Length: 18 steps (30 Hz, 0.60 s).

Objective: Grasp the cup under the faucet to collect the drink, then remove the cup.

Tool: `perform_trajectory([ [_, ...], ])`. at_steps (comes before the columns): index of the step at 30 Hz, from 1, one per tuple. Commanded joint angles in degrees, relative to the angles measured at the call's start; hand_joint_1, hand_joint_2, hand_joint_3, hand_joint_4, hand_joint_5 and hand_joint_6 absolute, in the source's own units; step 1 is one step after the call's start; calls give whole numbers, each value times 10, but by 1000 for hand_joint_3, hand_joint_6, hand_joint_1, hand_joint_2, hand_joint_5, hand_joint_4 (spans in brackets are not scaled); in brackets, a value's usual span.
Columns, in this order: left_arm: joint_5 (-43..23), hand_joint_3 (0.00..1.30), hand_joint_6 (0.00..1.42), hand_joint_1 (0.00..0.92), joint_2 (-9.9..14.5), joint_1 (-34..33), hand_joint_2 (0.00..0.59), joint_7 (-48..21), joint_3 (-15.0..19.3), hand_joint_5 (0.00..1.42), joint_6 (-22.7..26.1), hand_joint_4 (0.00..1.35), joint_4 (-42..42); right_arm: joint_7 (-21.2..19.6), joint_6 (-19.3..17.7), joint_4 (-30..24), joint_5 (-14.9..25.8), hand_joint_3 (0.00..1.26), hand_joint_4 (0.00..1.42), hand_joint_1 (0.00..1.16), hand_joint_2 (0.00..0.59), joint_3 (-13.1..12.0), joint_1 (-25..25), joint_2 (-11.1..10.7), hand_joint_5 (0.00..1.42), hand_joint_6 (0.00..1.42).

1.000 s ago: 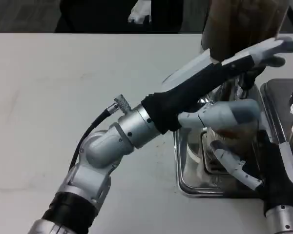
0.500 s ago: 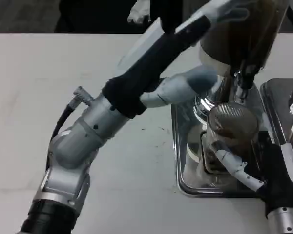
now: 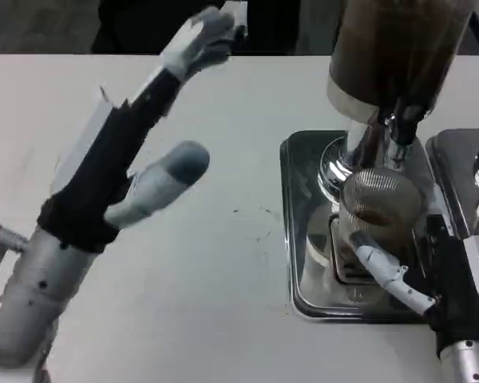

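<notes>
Rightward, cup under faucet, right hand open beside it, left hand well apart.

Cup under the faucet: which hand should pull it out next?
Right. The right hand is already at the cup, still open, on the drip tray; the left hand is raised, open, away left.

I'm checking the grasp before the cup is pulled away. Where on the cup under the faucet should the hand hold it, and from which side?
Grip the cup around its lower side wall, coming from the front right, as the right hand is poised to do. It stands upright under the faucet with the dispenser close above, so its top is blocked; the wall facing the robot is free.
</notes>
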Motion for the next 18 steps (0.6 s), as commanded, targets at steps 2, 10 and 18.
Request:
perform_trajectory([
  [2,30,106,90,0,20,44,131,27,12,143,-32,0,59,1,-11,-1,3,0,0,680,214,1,-2,3,0,0],
  [10,103,132,100,0,16,97,141,103,13,176,-72,0,121,0,-19,9,8,0,0,706,200,-3,-15,4,0,0],
  [18,142,134,102,0,28,108,142,137,-6,178,-82,3,202,4,-25,37,13,0,0,734,195,-4,-32,3,0,3],
])
